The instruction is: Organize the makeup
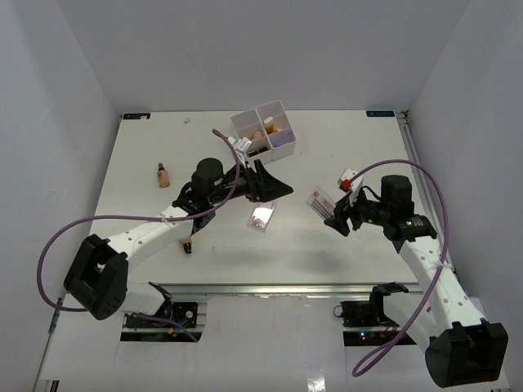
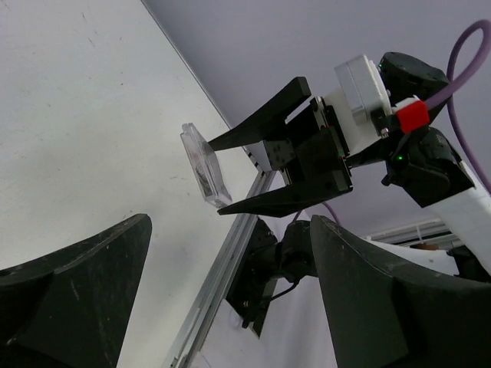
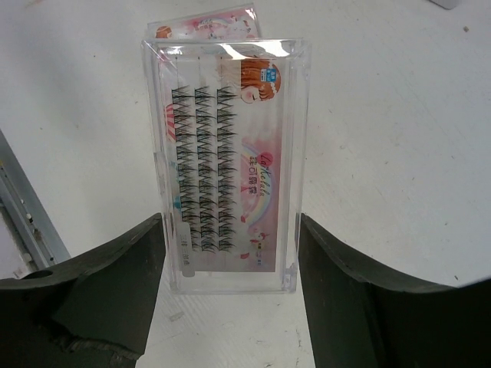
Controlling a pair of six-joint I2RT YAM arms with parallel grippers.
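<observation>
Clear lash case: clamped edgewise by half-spread right gripper, over table's right side. Needed level carry, squared above white compartment box before release. Left gripper: gaping, empty.

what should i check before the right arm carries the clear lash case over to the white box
1. Grip: right gripper is shut on the clear plastic eyelash case, a finger on each long side: ok.
2. Case lifted off the white table: ok.
3. Other arm: left gripper is open and empty: ok.
4. Path to the white four-compartment plastic box: the left gripper sits close beside that line: not ok.
5. A free compartment that fits the case: cannot tell.
</observation>
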